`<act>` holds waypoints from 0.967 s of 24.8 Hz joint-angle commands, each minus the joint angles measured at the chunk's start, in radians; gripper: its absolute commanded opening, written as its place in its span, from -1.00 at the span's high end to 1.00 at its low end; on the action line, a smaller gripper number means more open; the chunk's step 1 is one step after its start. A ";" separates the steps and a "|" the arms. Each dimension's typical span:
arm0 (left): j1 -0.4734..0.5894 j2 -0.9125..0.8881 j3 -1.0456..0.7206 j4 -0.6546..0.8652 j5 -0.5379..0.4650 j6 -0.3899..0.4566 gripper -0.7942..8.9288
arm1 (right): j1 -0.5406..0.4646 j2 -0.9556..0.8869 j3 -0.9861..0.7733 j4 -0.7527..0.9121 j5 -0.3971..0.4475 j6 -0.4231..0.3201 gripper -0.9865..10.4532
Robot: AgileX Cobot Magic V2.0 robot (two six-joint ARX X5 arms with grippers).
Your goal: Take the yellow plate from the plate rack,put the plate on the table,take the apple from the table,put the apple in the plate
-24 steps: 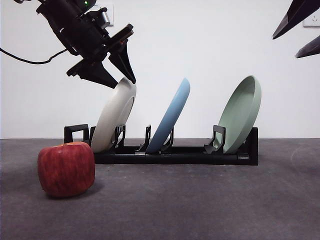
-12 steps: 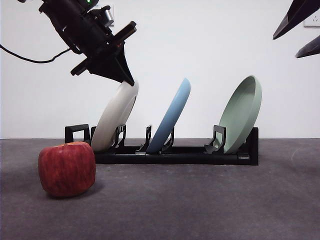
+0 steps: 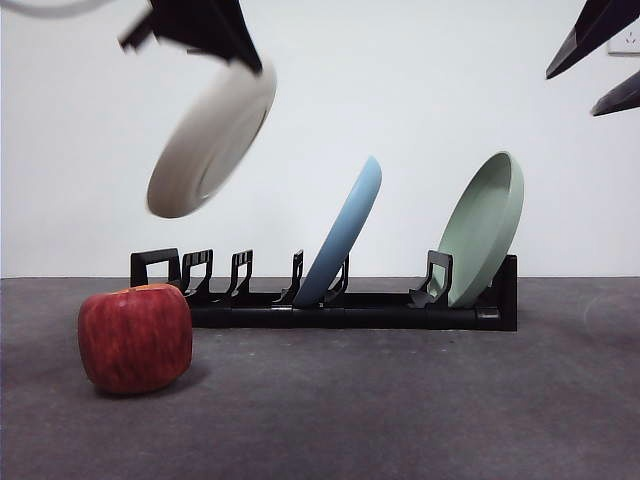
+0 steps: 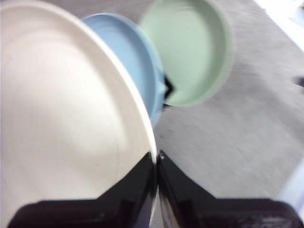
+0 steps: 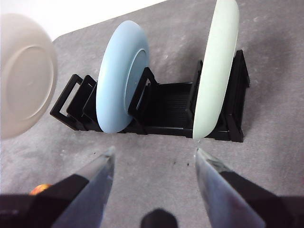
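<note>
Left end effector [image 4: 156, 164] is closed tight on the rim of the yellow plate [image 3: 212, 140], holding it tilted in the air above the plate rack [image 3: 330, 300]; right end effector [image 5: 154, 159] waits partly open, gripping nothing; apple [image 3: 135, 337] sits on the tabletop [image 3: 420, 400] beside the rack's handle end

Bright even light, yellow plate [image 3: 211, 140] motion-blurred, left wrist pic prob. defocused

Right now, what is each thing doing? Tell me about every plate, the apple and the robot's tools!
yellow plate: in the air above the rack, tilted, pinched by its rim.
left tool: shut on the yellow plate.
right tool: open, empty, waiting.
light blue plate: leaning in the plate rack.
pale green plate: leaning in the rack.
apple: resting on the table.
</note>
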 commanded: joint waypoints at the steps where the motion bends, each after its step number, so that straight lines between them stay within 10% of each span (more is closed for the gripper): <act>1: -0.049 -0.065 0.003 -0.060 -0.002 0.052 0.85 | 0.002 0.002 0.003 0.013 0.003 -0.008 0.33; 13: -0.695 -0.065 -0.048 -0.184 -0.564 0.038 0.85 | 0.001 0.001 0.284 -0.084 0.002 -0.008 0.33; 24: -0.760 0.232 -0.159 0.050 -0.582 0.045 0.85 | 0.002 -0.002 0.497 -0.227 -0.002 -0.020 0.33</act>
